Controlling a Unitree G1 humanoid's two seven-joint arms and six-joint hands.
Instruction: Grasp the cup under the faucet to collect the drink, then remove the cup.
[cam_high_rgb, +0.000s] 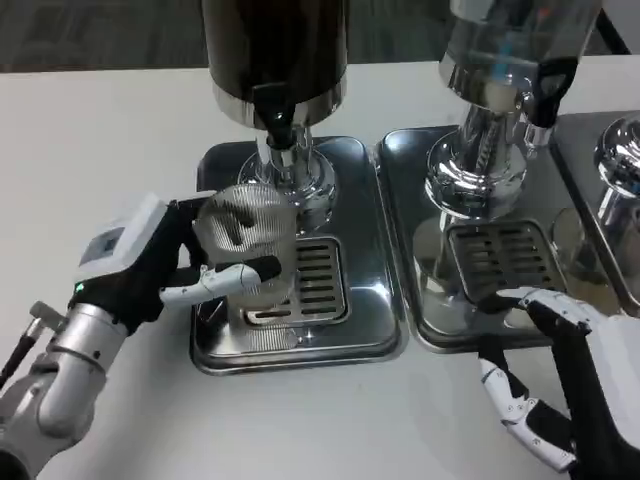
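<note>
The cup (245, 240) is clear, with thin lines running down its side. You can see right through it. It looks like there is no drink in it. It is tipped a bit, with its open top facing up toward the camera.

The left hand (165, 265) holds the cup. Its fingers (235, 278) wrap around the side of the cup, with one white and black finger across the front. The cup sits over the left part of the grate (300, 283), just below the black faucet (277, 112). You cannot tell if the cup touches the grate or hangs a bit above it.

The faucet sticks out from a big dark tank (275, 50). The stuff in the tank looks very dark, almost black. The tank stands on a shiny post in a shiny metal tray (375, 300). The grate lies in the middle of this tray.

Beside it on the right is a second tank (510, 45). This one is clear, and what is in it is hard to make out. It has its own black faucet (540, 95) and stands on its own tray (430, 320).

The right hand (565, 385) is held above the white table (100, 140) near the front of the second tray. It holds nothing. Its fingers are spread apart, and one fingertip is over the tray edge.
</note>
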